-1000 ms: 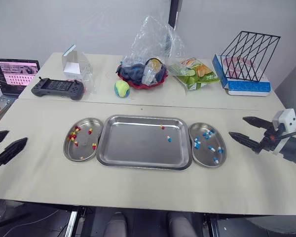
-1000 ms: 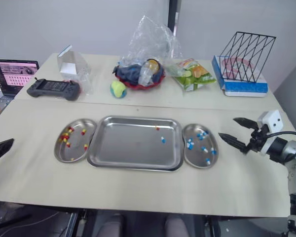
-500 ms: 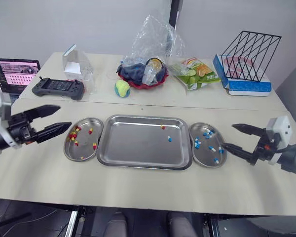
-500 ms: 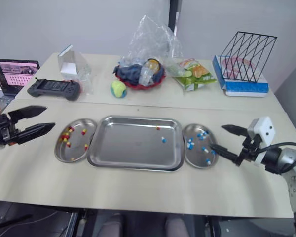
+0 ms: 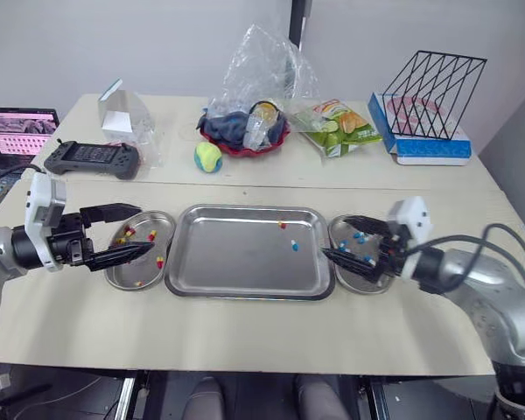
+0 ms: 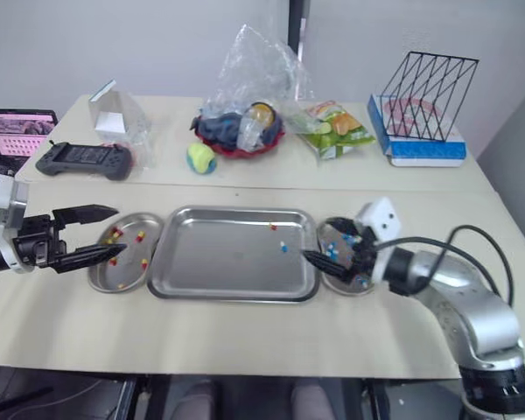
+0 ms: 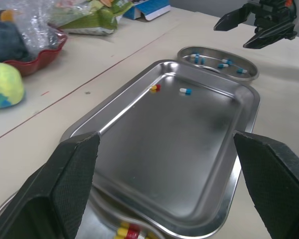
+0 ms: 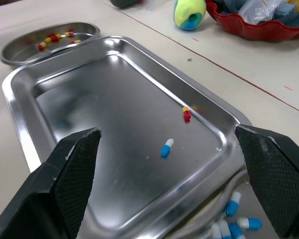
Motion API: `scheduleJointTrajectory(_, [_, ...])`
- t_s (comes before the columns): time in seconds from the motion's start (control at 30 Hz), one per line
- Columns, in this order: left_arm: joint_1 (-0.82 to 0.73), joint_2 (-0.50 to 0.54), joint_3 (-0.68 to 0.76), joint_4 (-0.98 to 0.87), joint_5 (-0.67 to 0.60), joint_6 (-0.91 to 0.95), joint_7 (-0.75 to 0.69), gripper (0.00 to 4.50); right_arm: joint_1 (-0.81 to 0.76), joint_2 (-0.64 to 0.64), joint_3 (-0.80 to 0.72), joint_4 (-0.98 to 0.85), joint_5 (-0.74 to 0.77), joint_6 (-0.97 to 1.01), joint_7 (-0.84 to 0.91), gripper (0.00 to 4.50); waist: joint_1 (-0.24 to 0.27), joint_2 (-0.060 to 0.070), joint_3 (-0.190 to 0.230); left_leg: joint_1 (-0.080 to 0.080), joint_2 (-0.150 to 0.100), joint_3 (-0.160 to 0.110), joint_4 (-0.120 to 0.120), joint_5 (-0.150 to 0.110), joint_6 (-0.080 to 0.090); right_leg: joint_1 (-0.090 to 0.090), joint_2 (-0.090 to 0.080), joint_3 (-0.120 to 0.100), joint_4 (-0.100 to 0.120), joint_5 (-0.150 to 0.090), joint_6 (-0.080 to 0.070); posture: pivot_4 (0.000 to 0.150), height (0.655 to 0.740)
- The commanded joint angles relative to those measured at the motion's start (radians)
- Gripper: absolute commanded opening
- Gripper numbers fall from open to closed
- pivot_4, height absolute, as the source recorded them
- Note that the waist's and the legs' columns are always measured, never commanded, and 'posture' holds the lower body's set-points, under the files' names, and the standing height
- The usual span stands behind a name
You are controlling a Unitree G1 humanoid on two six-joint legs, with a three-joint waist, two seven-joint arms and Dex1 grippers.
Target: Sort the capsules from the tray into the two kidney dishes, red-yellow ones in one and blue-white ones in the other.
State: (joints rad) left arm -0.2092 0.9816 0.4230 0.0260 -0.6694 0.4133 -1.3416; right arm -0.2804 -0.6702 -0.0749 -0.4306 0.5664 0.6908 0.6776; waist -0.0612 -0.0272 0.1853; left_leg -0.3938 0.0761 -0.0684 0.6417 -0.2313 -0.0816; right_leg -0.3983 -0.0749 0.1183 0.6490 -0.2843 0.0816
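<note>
Holding nothing in left gripper (image 5: 146,229) or right gripper (image 5: 334,236), both spread wide. Probably light, slippery: pinch blue-white capsule (image 8: 166,148) gently mid-body.

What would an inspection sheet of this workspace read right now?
Surface: beige table, a seam running across it.
Job's things: tray holds one red-yellow capsule and one blue-white capsule; left kidney dish holds red-yellow ones, right kidney dish holds blue-white ones.
Clutter: game controller, ball, red bowl under a plastic bag, snack packet, wire rack on a blue box, all at the back.
End effectors: left end effector open at the left kidney dish; right end effector open at the right kidney dish.
Cables: black cable loops beside the right arm.
Surroundings: laptop at the left, grey wall behind.
</note>
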Motion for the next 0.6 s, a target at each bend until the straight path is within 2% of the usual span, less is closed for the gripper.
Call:
scheduleJointTrajectory(0.03, [0.037, 0.006, 0.098, -0.017, -0.020, -0.020, 0.012, 4.48, -0.040, 0.022, 0.052, 0.006, -0.043, 0.032, -0.055, 4.50, 0.003, 0.000, 0.000, -0.001, 0.000, 0.000, 0.000, 0.000, 0.000, -0.001, 0.000, 0.000, 0.000, 0.000, 0.000, 0.150, 0.7289])
scheduleJointTrajectory(0.27, [0.170, -0.014, 0.218, -0.049, -0.023, -0.016, 0.028, 4.48, -0.084, 0.059, 0.109, 0.066, -0.082, 0.015, -0.044, 4.50, 0.007, 0.000, 0.000, -0.005, 0.000, 0.000, 0.000, 0.000, 0.000, -0.006, 0.000, 0.000, 0.002, 0.000, 0.000, 0.150, 0.7289])
scheduleJointTrajectory(0.6, [0.351, -0.033, 0.335, -0.106, -0.039, 0.008, 0.025, 4.48, -0.198, 0.173, 0.228, 0.156, -0.214, 0.063, -0.147, 4.50, -0.004, 0.000, 0.000, -0.005, 0.000, 0.000, 0.000, 0.000, -0.001, -0.008, 0.000, 0.000, 0.006, -0.001, -0.001, 0.150, 0.7289])
